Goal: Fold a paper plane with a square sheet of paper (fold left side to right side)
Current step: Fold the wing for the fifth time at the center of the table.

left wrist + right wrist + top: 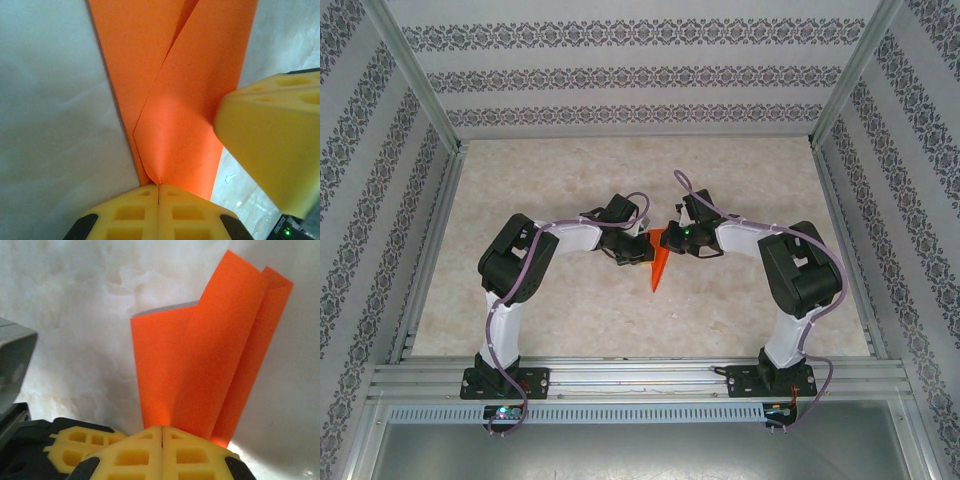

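1. The slim, bright orange-red folded paper plane [659, 262] is over the middle of the pale marbled table [570, 170]. Its long axis runs far-to-near, with the sharp tip toward the near edge.
2. The left gripper [158, 189] is clenched on its layers, and the right gripper [161, 430] is clamped on the same paper from the opposite side.
3. The right one pinches the wide far end and the left one is a little nearer the near edge. It is probably lifted off the table, though the overhead view is too small to be sure.

Enclosure walls [640, 75]: white wallpaper, bands of dark floral pattern, on three sides. Tabletop [570, 170] beige, marble-look, matte. Aluminium rails [640, 372] along near edge, angled posts [413, 70] at back corners. Light even, soft.
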